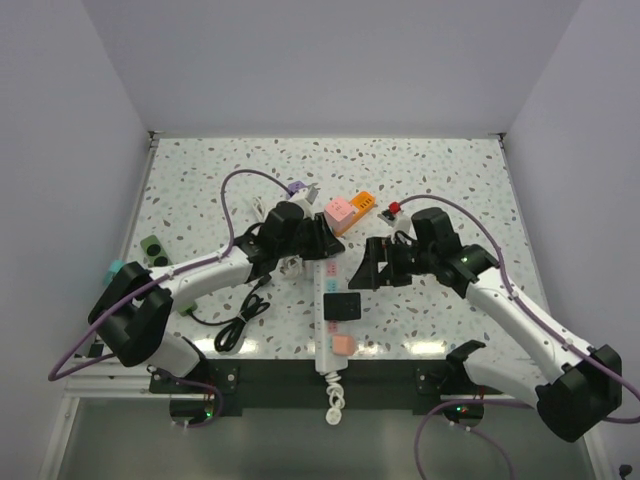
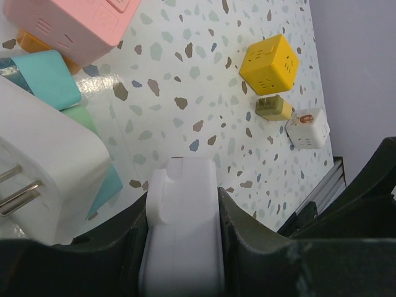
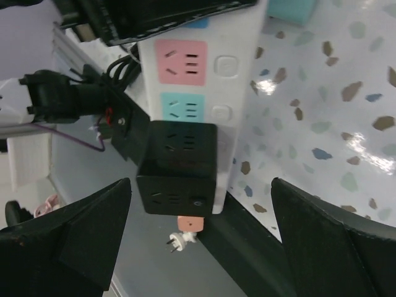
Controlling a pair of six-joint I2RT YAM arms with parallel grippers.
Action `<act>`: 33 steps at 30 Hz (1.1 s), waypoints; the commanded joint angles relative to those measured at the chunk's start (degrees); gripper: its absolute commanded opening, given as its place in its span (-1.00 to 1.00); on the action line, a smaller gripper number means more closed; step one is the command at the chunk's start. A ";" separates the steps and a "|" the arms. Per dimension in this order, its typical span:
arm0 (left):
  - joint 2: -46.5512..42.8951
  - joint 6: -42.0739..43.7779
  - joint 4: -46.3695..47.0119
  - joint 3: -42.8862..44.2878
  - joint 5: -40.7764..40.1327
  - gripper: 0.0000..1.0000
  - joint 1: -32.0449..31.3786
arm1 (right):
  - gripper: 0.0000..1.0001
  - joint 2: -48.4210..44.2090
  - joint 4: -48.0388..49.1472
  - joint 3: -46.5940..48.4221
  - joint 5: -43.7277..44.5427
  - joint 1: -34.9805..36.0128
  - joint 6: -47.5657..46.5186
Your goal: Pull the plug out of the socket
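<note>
A white power strip (image 1: 327, 290) runs down the table's middle. My left gripper (image 1: 318, 240) is at its far end, shut on the strip itself (image 2: 184, 229), which fills the gap between both fingers. A white adapter (image 2: 46, 170) with bare prongs lies just left of it, over teal sockets (image 2: 44, 75). My right gripper (image 1: 372, 263) is open and empty beside the strip. In the right wrist view the right gripper (image 3: 201, 238) hangs over a black cube adapter (image 3: 177, 167) plugged into the strip (image 3: 241, 93).
A pink cube (image 1: 340, 212) and an orange socket strip sit beyond the strip's far end. A pink adapter (image 1: 343, 344) sits near the strip's front end. A black cable (image 1: 240, 320) lies front left. Yellow (image 2: 269, 62), olive (image 2: 274, 107) and white (image 2: 307, 128) cubes lie at the right of the left wrist view.
</note>
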 commanded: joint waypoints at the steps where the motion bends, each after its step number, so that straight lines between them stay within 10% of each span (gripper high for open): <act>1: -0.59 -0.86 5.40 3.57 0.96 -1.00 0.25 | 0.97 0.28 6.14 0.13 -7.54 2.29 0.80; 14: -1.38 -1.56 4.96 4.98 0.78 -1.00 0.25 | 0.94 9.68 0.43 3.82 8.80 15.56 0.62; 19: -2.78 -1.38 4.26 4.72 0.78 -1.00 0.25 | -0.42 8.38 2.10 2.68 12.85 15.74 3.08; 20: -3.05 -1.47 4.17 4.54 0.78 -0.97 0.25 | -0.94 7.67 2.18 2.77 13.46 15.74 3.35; 25: -4.45 -1.91 5.40 1.56 1.84 0.09 -1.41 | -1.00 5.47 2.53 4.96 16.81 15.74 4.40; 33: -5.34 -5.86 11.36 -6.18 0.43 0.33 -5.81 | -1.00 7.23 5.87 9.01 17.96 15.65 6.16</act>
